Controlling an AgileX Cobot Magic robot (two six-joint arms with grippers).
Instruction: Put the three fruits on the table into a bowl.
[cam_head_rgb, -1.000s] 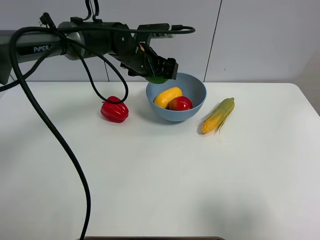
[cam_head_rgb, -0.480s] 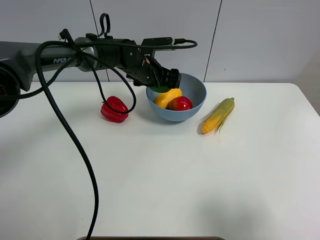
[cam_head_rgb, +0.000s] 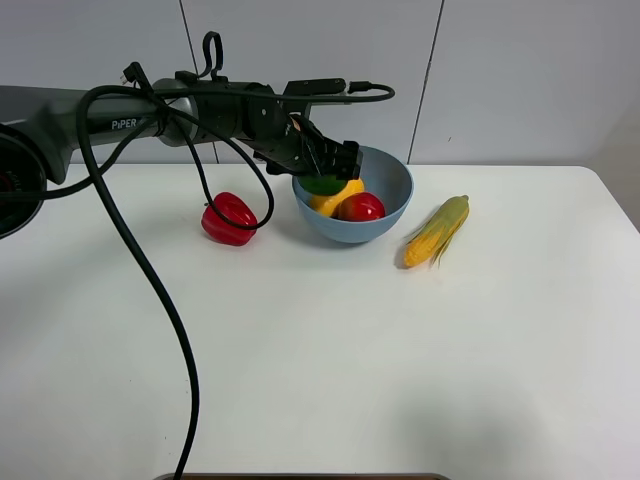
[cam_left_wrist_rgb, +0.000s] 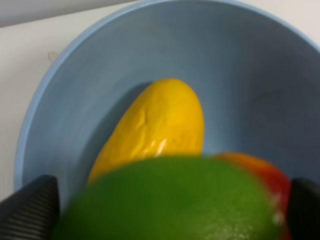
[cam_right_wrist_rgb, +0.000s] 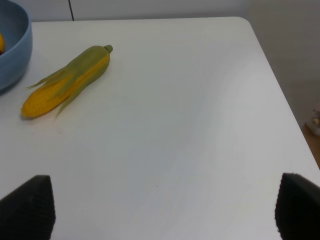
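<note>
Lime (cam_head_rgb: 322, 184) in left claw (cam_head_rgb: 327, 172), above bowl (cam_head_rgb: 395, 205)

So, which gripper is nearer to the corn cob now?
Left, probably: the corn cob lies on the table right beside the bowl. The left gripper is over the bowl, holding the lime.

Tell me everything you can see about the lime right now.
The lime is a round, smooth fruit of even bright green, blurred in the left wrist view because it sits so close to the camera. It is held between the fingers of the left gripper, just above the inside of the light-blue bowl at its left rim. The mango and the red-yellow fruit lie in the bowl right under it; whether it touches them cannot be told.
</note>
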